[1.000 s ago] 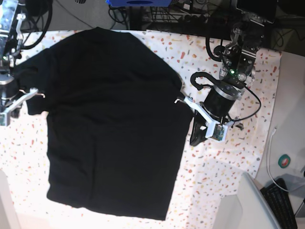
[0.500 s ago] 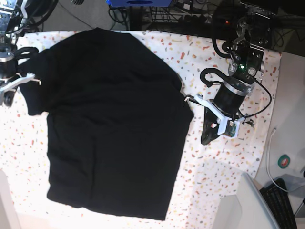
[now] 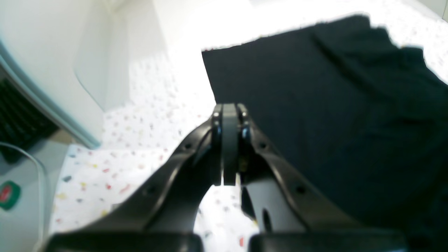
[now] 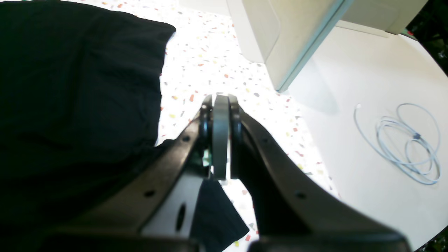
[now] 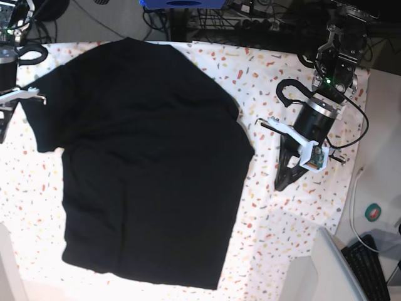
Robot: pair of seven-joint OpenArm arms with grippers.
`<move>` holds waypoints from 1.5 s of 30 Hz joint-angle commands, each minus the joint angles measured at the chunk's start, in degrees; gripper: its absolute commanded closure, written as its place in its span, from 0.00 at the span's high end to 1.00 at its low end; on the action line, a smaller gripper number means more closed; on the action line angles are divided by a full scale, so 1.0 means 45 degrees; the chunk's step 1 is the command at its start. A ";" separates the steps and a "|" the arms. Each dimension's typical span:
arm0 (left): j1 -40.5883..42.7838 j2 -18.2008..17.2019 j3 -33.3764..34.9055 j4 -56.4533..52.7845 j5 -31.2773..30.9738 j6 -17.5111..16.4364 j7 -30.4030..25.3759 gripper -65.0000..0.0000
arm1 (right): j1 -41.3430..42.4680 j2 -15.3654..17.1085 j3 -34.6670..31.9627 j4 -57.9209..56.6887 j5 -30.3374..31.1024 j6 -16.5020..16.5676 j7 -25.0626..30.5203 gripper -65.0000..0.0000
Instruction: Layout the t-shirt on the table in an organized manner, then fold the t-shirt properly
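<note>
From my left wrist camera, the left gripper (image 3: 229, 147) has its jaws pressed together with nothing between them. Just beyond and to the right of its tips lies the t-shirt (image 3: 315, 115), flat on the table (image 3: 140, 115); the fingers are not touching the cloth. To the left of this gripper I see a pale box-like unit (image 3: 42, 63) and a green roll (image 3: 8, 194) on the grey side surface, blurred. From my right wrist camera, the right gripper (image 4: 220, 140) is likewise closed on nothing. The black fabric sits to its left, and a small flap of it shows beneath the fingers; I cannot tell whether it touches them. Past the tips is bare speckled table, then a beige bin-like unit (image 4: 290, 38); its contents are not visible. A coiled white cable (image 4: 406, 143) lies well to the right. In the base view the shirt (image 5: 144, 157) is spread open between the two arms, sleeves out, the left gripper (image 5: 285, 179) off one side, the right gripper (image 5: 5, 128) at the opposite sleeve edge.
</note>
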 commanded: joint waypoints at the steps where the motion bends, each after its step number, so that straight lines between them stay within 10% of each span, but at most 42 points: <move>1: -0.0156 -0.0143 -0.0060 0.0098 -0.0041 0.0098 -0.0432 0.00 | 0.0018 0.0098 0.0072 0.0154 0.0045 -0.0061 0.0356 0.00; 7: 0.0488 0.0072 -0.0040 0.0039 0.2401 0.0098 -0.0530 0.00 | -0.0177 0.0059 -0.0007 0.0018 0.0045 -0.0061 0.0356 0.00; 45: 0.0488 0.0228 -0.0040 0.0059 0.2226 0.0098 -0.0530 0.00 | -0.0118 0.0039 -0.0046 -0.0022 0.0045 -0.0061 0.0356 0.00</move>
